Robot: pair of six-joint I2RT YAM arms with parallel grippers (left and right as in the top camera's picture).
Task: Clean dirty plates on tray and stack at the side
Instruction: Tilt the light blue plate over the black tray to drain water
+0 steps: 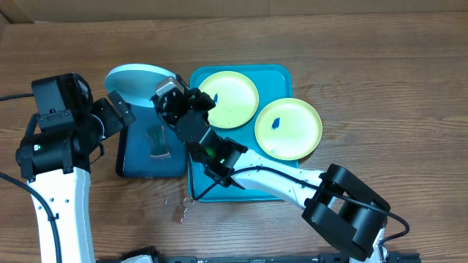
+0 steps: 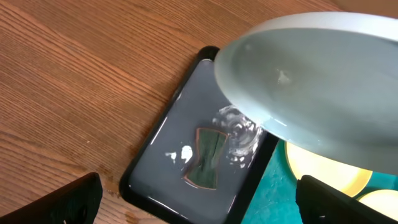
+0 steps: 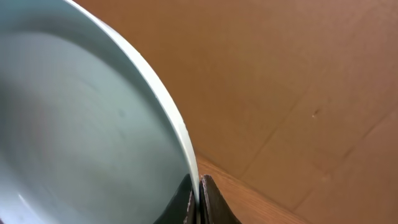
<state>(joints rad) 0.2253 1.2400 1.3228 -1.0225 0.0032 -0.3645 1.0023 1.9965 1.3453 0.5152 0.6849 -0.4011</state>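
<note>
Right fingers pinch the rim of a thin, stiff, light plate, likely wet and slippery, tilted above the navy tray; left fingers gape wide. Beyond, two plates rest on the turquoise tray

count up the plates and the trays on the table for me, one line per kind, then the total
Plates: 3 (held plate, left plate, right plate)
Trays: 2 (turquoise tray, navy tray)
Total: 5
</note>
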